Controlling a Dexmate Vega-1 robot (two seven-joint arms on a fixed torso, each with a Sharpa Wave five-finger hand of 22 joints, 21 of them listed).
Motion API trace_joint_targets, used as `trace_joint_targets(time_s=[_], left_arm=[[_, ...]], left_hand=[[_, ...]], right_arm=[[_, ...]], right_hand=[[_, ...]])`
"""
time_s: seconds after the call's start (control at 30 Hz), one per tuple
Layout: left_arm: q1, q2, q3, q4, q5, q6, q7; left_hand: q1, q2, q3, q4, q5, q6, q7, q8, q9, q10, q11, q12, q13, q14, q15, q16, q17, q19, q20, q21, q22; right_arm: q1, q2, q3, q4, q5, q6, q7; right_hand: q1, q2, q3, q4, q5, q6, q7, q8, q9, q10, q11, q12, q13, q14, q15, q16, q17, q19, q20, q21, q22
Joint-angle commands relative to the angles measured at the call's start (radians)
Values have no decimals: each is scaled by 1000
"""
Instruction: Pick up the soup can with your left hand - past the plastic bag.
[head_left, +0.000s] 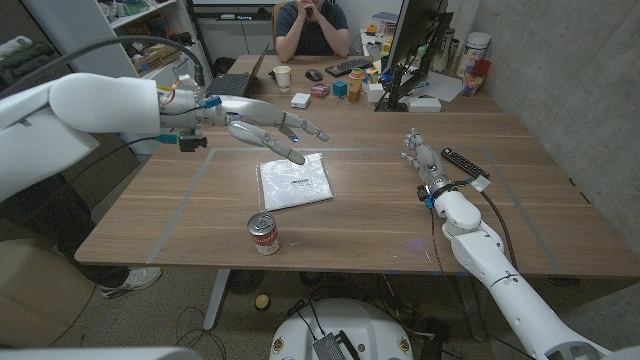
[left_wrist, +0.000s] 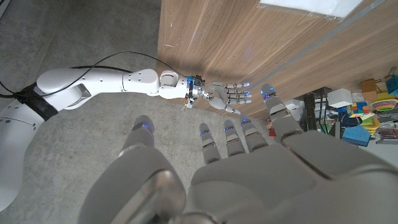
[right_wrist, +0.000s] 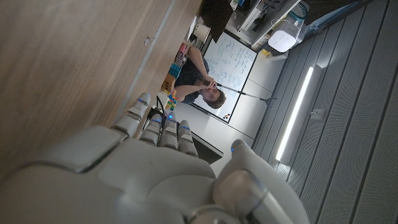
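Observation:
A soup can (head_left: 264, 234) with a red and white label stands upright near the table's front edge. Behind it lies a clear plastic bag (head_left: 294, 181) with a white sheet inside. My left hand (head_left: 270, 129) hovers above the table beyond the bag's far edge, fingers spread and holding nothing. In the left wrist view that left hand (left_wrist: 249, 168) has its fingers apart, and a corner of the bag (left_wrist: 311, 6) shows past it. My right hand (head_left: 420, 157) stands at the right side of the table, fingers extended, holding nothing; the right hand (left_wrist: 225, 96) is also visible from the left wrist.
A black remote (head_left: 465, 163) lies just right of my right hand. At the table's far edge sit a paper cup (head_left: 282, 77), a laptop (head_left: 233, 78), a keyboard (head_left: 349, 67), coloured blocks (head_left: 347, 88) and a monitor (head_left: 415, 45). A person (head_left: 311, 25) sits behind the table.

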Motion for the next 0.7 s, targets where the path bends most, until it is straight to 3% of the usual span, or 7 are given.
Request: trace_joint_targets(time_s=[0.03, 0.47, 0.7], left_arm=[[62, -4, -93, -114, 136, 154, -89], [91, -46, -107, -154, 223, 203, -175], [78, -26, -75, -165, 246, 244, -199]], left_hand=[[26, -3, 1, -9, 8, 17, -3, 5, 5, 11, 3, 2, 4, 2, 9, 1, 3, 18, 1, 7, 4], [74, -3, 2, -10, 5, 41, -3, 6, 5, 24, 15, 3, 4, 27, 25, 4, 3, 56, 1, 15, 5], [106, -3, 4, -12, 3, 51, -1, 6, 5, 33, 8, 3, 4, 42, 24, 6, 3, 74, 1, 18, 5]], right_arm=[[22, -2, 2, 25, -5, -34, -9], [-3, -8, 8, -10, -16, -19, -30], [-3, -16, 2, -24, -21, -30, -30]], right_hand=[[3, -11, -2, -3, 8, 0, -1, 10, 2, 6, -1, 5, 4, 5, 0, 9, 4, 3, 1, 6, 4], [3, -12, -4, -4, 9, -1, 0, 9, 2, 8, -5, 5, 4, 9, 4, 10, 4, 5, 2, 7, 4], [3, -12, -4, -4, 9, -1, 1, 8, 2, 8, -5, 5, 4, 11, 5, 10, 4, 7, 3, 8, 4]])
